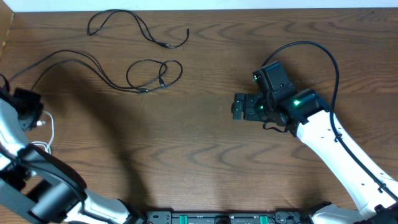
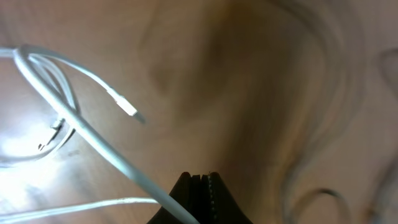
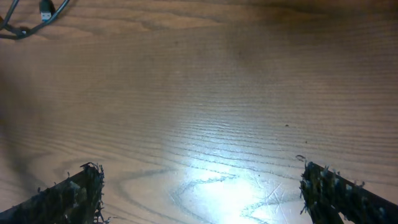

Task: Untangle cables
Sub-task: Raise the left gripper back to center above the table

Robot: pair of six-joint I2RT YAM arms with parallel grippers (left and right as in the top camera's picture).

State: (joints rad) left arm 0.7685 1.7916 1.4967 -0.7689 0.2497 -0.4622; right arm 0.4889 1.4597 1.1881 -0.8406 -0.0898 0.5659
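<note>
The white cable (image 2: 93, 140) runs from my left gripper (image 2: 198, 177) up to the left, looped, with its small white plug (image 2: 127, 110) hanging free. The jaws are shut and the cable crosses the left finger, seemingly held. In the overhead view this gripper (image 1: 31, 112) is at the far left edge, with the white cable (image 1: 50, 134) beside it. Two black cables lie at the top left. The longer black cable (image 1: 93, 65) ends in a loop (image 1: 152, 74). My right gripper (image 1: 238, 106) is open and empty over bare wood (image 3: 202, 186).
The wooden table's left edge (image 1: 7, 37) is close to my left arm. A black cable end (image 3: 25, 28) shows in the right wrist view's top-left corner. The right arm's own thick black cable (image 1: 323, 53) arcs above it.
</note>
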